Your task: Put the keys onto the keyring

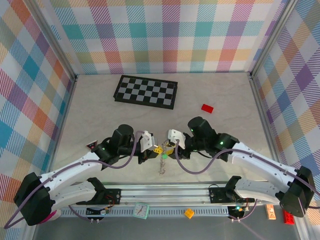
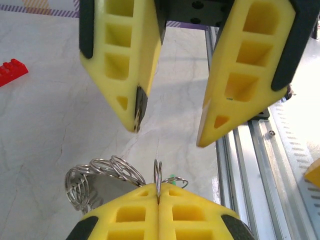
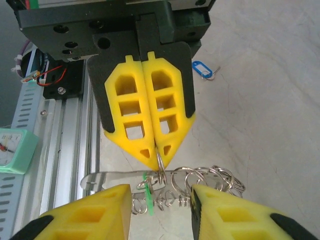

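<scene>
Keyring of thin grey metal wire loops (image 2: 158, 174) stands on edge low in the left wrist view. It is pinched in the left gripper (image 3: 159, 158), whose yellow fingers are pressed tight together on it, and its other coils trail toward the lower left of that frame. Facing it, the right gripper (image 2: 167, 135) has its fingers spread with nothing between them.

A small green-headed key (image 3: 147, 192) sits among the coils at the bottom of the right wrist view; I cannot tell whether it is truly threaded on. The small blue-headed key (image 3: 201, 69) lies alone on the pale table (image 3: 260, 110) in the upper right, well apart from the loops.

The step in hand looks like steadying the ring for threading. Next, the free right fingers would likely need to fetch the blue key and feed its hole onto the wire while the left grip holds firm.
</scene>
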Motion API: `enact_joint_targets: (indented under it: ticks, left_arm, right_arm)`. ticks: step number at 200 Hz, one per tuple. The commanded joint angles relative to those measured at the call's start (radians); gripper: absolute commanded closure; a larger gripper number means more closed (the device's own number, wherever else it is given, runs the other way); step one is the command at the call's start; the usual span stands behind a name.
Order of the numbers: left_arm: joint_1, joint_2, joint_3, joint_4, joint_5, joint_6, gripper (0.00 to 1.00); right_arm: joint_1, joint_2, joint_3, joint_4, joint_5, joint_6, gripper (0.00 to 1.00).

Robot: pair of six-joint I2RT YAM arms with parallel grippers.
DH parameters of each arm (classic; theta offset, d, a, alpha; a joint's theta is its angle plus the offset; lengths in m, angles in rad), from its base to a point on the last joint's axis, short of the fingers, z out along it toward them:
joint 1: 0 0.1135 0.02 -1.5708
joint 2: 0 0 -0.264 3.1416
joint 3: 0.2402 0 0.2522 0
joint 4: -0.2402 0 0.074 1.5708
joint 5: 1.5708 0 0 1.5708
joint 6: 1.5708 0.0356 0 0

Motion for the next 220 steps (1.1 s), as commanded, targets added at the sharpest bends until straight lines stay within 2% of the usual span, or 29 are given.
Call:
enact_joint_targets:
  ticks: [1,129,220]
  left_arm:
    - [-0.006,-0.017,-0.034,0.157,0.034,-0.076,1.0]
    - [-0.006,-0.021,-0.08,0.277,0.046,-0.146,1.0]
    - [-0.005,-0.029,-0.091,0.324,0.042,-0.163,1.0]
  right_arm:
    - [-0.003,-0.035,-0.055,0.069,-0.018,0.087,0.62]
    - [-0.001,0.038,-0.191,0.328,-0.055,0.154,0.59]
    - [-0.001,0.01,-0.238,0.396,-0.096,0.173,0.84]
